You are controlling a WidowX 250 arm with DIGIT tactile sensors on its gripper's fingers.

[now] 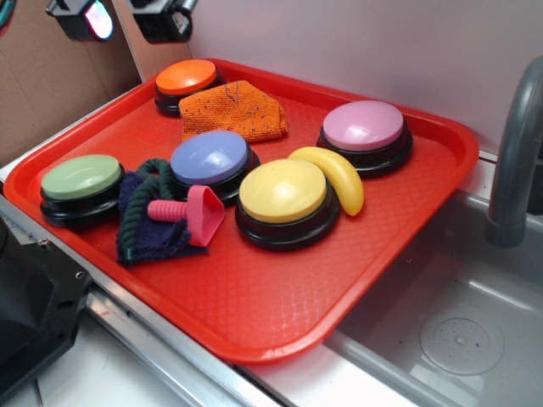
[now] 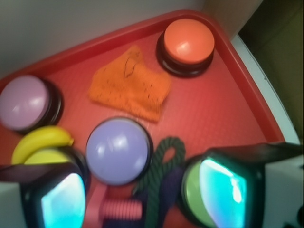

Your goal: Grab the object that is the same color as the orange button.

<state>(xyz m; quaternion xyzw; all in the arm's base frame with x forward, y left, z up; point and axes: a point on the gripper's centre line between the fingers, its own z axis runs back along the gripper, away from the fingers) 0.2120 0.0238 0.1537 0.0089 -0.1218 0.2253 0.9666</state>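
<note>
A folded orange knitted cloth, the object [image 1: 233, 112] [image 2: 130, 88], lies flat on the red tray [image 1: 280, 314] near its far edge. Just left of it in the exterior view stands the orange button [image 1: 185, 78] [image 2: 187, 42], and the two almost touch. My gripper [image 1: 127, 19] [image 2: 142, 197] hangs high above the tray's far left corner, open and holding nothing. From the wrist view its two fingers frame the bottom corners, while the cloth sits further up, well clear of them.
The tray also holds a purple button [image 1: 210, 158], yellow button [image 1: 284, 193], pink button [image 1: 365, 127], green button [image 1: 82, 180], banana [image 1: 335, 174], pink plastic screw [image 1: 188, 212] and dark blue cloth with green rope [image 1: 140, 225]. To the right are a sink [image 1: 458, 331] and faucet [image 1: 513, 161].
</note>
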